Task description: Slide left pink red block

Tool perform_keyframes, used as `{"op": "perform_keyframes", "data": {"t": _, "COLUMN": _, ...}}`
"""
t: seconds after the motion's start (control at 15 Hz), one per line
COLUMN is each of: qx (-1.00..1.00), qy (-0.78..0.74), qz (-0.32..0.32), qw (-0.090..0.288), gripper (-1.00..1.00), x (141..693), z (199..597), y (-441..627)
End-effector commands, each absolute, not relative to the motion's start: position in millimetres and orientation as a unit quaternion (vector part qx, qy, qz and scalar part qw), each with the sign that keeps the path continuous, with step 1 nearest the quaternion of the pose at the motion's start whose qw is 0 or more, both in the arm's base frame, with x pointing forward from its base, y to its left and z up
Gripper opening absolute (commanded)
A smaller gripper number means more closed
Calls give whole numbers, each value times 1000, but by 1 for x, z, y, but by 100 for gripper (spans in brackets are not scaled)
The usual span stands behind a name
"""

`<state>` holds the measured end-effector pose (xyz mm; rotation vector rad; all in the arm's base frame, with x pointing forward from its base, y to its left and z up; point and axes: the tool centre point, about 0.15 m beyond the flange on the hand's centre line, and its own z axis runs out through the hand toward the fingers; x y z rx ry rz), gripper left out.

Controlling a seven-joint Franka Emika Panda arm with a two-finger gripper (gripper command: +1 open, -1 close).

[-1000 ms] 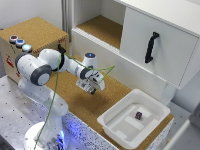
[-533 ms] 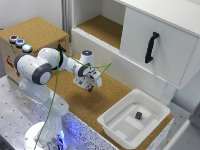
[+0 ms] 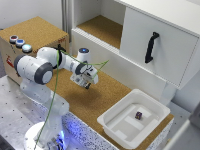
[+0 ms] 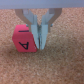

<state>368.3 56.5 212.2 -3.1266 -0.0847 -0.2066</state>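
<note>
The pink red block (image 4: 22,39) is small, with a dark letter-like mark on its facing side, and lies on the cork surface (image 4: 65,60). In the wrist view my gripper (image 4: 40,44) has its two grey fingers (image 4: 35,27) closed together, tips down at the cork, right beside the block and touching or nearly touching its side. The fingers hold nothing. In the exterior view my gripper (image 3: 86,83) hangs low over the cork counter (image 3: 100,100), and the block is hidden behind it.
A white tray (image 3: 114,114) at the exterior view's right holds a small dark purplish cube (image 3: 138,115). A white cabinet with a black handle (image 3: 150,47) stands behind. A cork box with buttons (image 3: 20,42) is at the exterior view's left.
My gripper has shifted a little toward the exterior view's left along the cork counter, staying low. The tray and the dark cube have not moved.
</note>
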Motion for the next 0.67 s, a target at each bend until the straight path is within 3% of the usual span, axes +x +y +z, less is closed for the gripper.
{"op": "perform_keyframes", "data": {"t": 0.0, "qx": -999, "qy": -41, "qz": -24, "qw": 13, "gripper": -100, "x": 395, "z": 205, "y": 98}}
{"op": "perform_keyframes", "data": {"t": 0.6, "qx": -998, "qy": -33, "qz": 1, "qw": 51, "gripper": -100, "x": 402, "z": 207, "y": 138}}
